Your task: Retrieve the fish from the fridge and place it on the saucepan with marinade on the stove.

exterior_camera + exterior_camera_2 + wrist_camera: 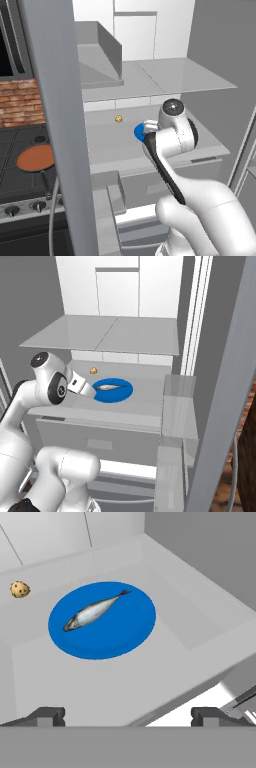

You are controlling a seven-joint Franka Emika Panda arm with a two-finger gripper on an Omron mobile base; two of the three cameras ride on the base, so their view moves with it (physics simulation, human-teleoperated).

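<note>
One fish [95, 611] on my screens, slim and silver-grey, lying flat on a round blue plate [125, 632] on a grey shelf [165, 662] inside the fridge [125, 296]. From the hand view it runs diagonally across the plate, head toward the lower left of that picture, tail toward the upper right. In the right base view I see the same fish [111, 387] on the plate [120, 395], lying side to side.

Small speckled yellow-orange lump [20, 589] sits on the same shelf, apart from the plate and nearer the white back wall; I also pick it out in the left base view [118, 118] and the right base view [93, 370].

Gripper [127, 714]: two dark fingertips [47, 714] stand far apart at the bottom of the hand view, jaws spread wide, nothing between them. It hangs above the front edge of the shelf, short of the plate, not touching the fish. In the right base view the white hand points at the near left rim of the plate.

Fridge doors stand open; one door edge crosses the left base view as a tall grey band.

Stove [15, 170] lies to the left of that door in the left base view, black grates, silver knobs along its front. Saucepan [46, 176] rests on it with its thin dark handle toward the knobs, the marinade [35, 158] a flat reddish-brown disc inside. Well apart from the fish
</note>
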